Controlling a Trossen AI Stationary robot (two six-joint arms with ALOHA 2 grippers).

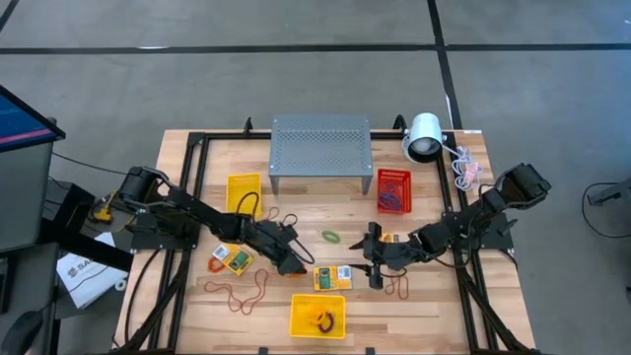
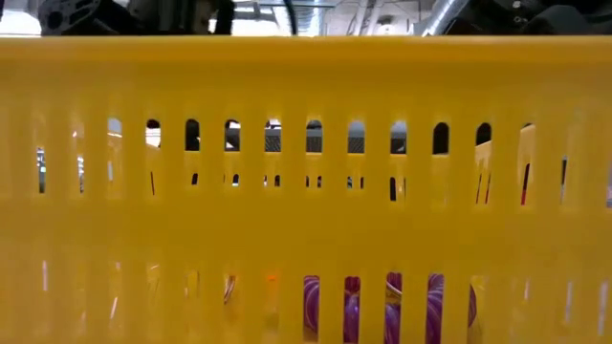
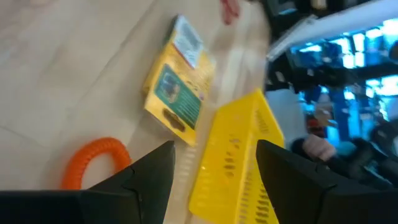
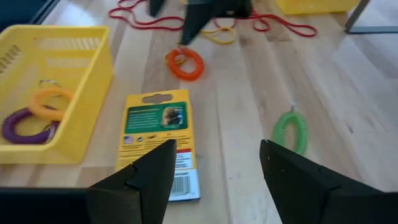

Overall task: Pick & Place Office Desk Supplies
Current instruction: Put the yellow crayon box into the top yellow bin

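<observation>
left claw [image 1: 293, 264] open | right claw [image 1: 372, 268] open | crayon box [image 1: 332, 278] between

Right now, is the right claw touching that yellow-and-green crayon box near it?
Apart. The right wrist view shows the right gripper open, hovering above the crayon box, fingers clear of it.

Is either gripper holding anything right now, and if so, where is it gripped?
Nothing is held. The left gripper hangs open over the table near a crayon box, and the right gripper hangs open above another crayon box, touching neither.
</observation>
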